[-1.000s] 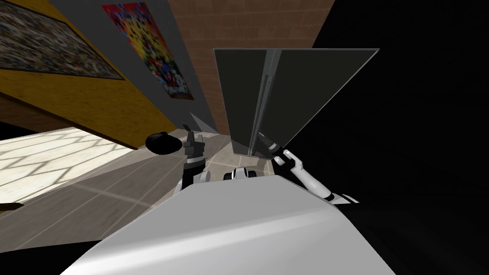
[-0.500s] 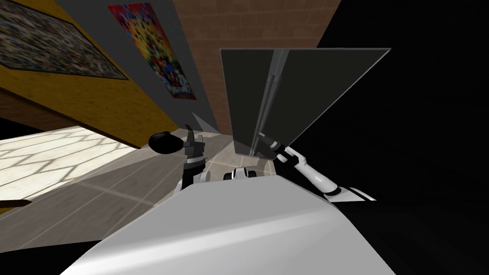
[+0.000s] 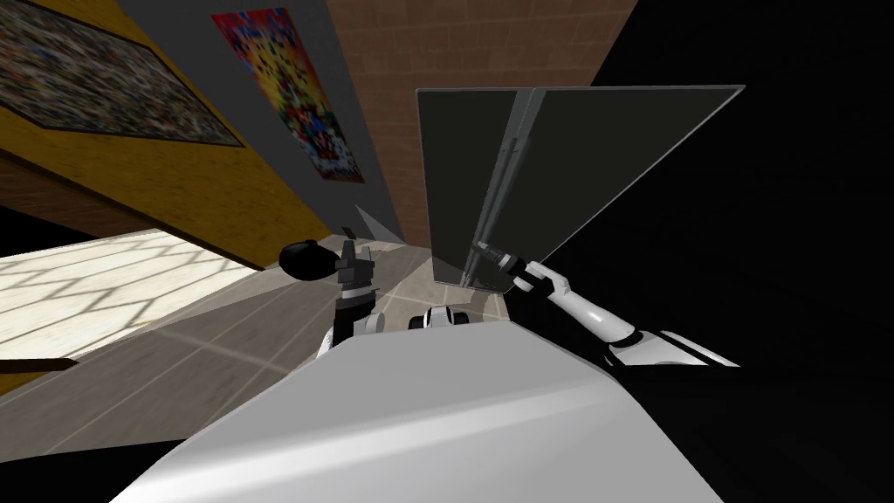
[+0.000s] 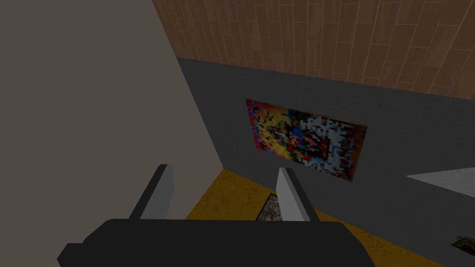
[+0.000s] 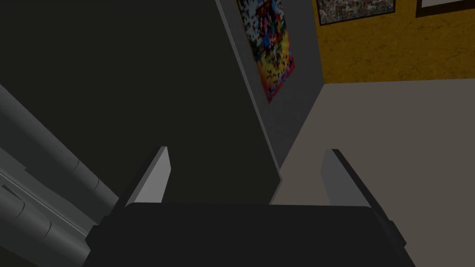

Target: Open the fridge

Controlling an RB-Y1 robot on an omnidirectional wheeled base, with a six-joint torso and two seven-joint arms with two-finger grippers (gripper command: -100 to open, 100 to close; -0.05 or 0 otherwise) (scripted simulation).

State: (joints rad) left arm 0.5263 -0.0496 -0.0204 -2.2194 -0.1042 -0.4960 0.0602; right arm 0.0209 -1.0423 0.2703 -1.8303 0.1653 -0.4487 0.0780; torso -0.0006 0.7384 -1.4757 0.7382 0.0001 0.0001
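Right wrist view: right gripper (image 5: 246, 178) fingers apart, clamping nothing | dark fridge (image 5: 130, 83) door panel directly ahead of the gripper, panel edge lying between the fingers | grey handles (image 5: 55, 160) just outside one finger | Head view: left gripper (image 3: 352, 246) raised, well apart from the fridge, fingers apart, holding nothing

Home interior: dark fridge (image 3: 463, 175), colourful poster (image 3: 292, 96), framed picture (image 3: 96, 79) on yellow wall (image 3: 218, 201), tiled floor (image 3: 175, 349), brick wall (image 3: 471, 44).
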